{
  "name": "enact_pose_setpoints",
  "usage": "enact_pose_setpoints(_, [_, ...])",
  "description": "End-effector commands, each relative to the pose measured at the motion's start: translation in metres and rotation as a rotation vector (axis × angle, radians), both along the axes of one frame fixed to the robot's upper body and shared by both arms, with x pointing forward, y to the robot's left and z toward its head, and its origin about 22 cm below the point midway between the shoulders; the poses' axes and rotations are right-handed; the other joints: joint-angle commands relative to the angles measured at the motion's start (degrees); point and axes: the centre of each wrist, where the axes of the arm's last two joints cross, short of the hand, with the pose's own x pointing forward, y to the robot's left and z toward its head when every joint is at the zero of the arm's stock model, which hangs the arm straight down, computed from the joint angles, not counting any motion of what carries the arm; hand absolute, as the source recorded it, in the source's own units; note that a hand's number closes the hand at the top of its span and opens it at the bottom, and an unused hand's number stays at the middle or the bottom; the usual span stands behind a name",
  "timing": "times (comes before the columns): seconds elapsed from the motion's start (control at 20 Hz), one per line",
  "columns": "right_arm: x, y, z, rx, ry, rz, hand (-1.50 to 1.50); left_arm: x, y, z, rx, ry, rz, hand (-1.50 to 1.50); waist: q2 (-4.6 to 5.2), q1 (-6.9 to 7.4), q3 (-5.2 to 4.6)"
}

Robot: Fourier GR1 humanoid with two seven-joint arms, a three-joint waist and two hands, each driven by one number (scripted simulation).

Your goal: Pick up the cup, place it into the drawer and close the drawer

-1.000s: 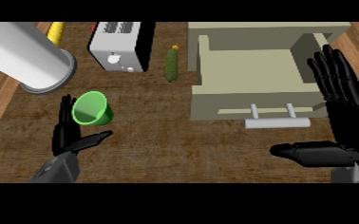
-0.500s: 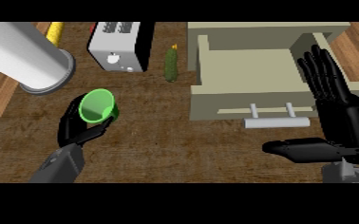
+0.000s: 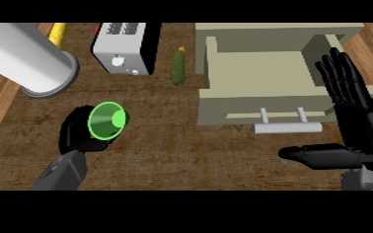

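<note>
Left hand (image 3: 79, 134) curled round the green cup (image 3: 108, 120), low left of the surface, well apart from the open drawer (image 3: 262, 74); right hand (image 3: 342, 108) rested open. Cup looked light, stiff, smooth: grasp its wall.

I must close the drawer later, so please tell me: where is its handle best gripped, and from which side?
Grip the handle at its bar's middle, between the two posts, coming from the front. The bar stands off the drawer front, leaving room for fingers behind it. The right robot hand, open beside it, is nearest.
</note>
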Motion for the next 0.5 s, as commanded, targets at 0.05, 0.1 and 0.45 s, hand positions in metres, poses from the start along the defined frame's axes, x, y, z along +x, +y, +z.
enact_pose_setpoints(0.05, [-0.006, -0.013, 0.005, 0.001, -0.006, 0.003, -1.5, -0.012, 0.021, 0.0, -0.051, -0.162, -0.022, 1.5, -0.14, 0.03, 0.03])
enact_pose_setpoints(0.1, [-0.004, -0.001, -0.003, 0.009, -0.021, 0.002, -1.5, 0.002, -0.007, 0.0, -0.018, -0.174, -0.007, 1.5, 0.04, -0.27, 0.0])
enact_pose_setpoints(0.45, [0.009, -0.006, 0.002, 0.011, 0.007, -0.026, -1.5, 0.031, -0.016, 0.025, -0.031, -0.309, -0.093, 1.5, -0.31, 0.78, 0.1])
